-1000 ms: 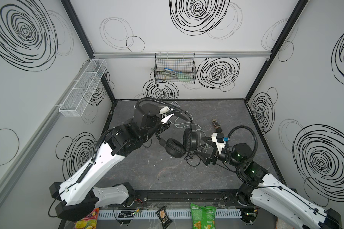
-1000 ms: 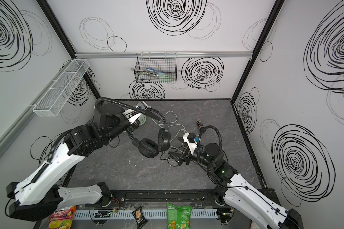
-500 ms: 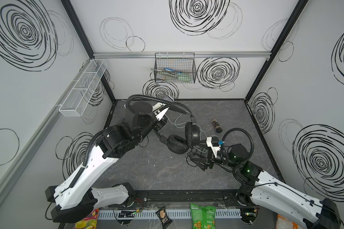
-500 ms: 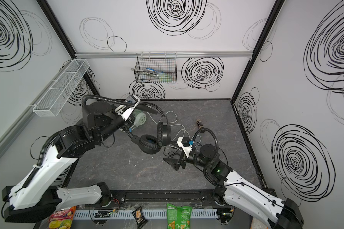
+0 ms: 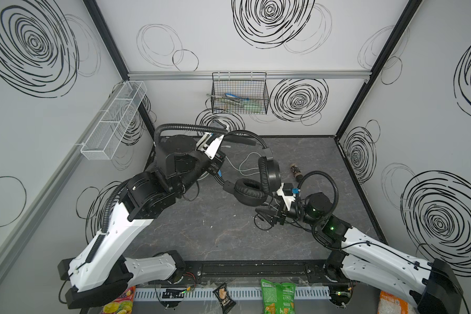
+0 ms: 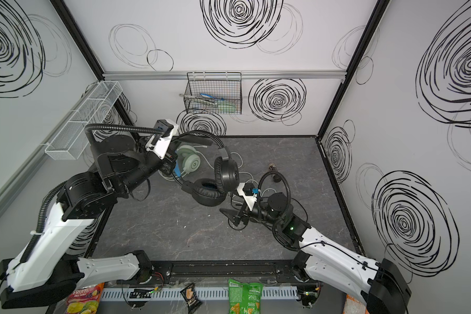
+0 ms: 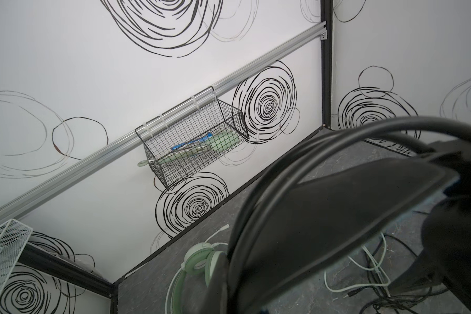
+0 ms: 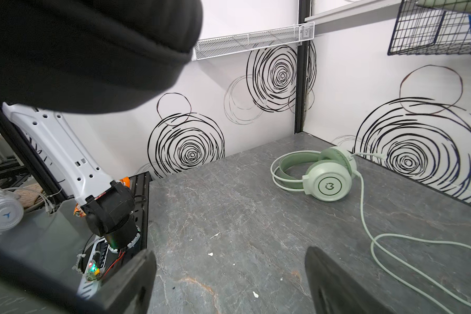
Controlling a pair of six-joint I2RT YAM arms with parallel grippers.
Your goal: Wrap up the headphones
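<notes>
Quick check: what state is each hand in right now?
Left hand: closed, holding the black headphones by the headband.
Right hand: open, holding nothing.

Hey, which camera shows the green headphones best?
The right wrist view: the green headphones lie whole and unblocked. In a top view only one earcup shows; in the left wrist view the black headphones hide part.

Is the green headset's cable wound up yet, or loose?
Loose: the white cable trails from the mint-green headset in open loops across the table.
</notes>
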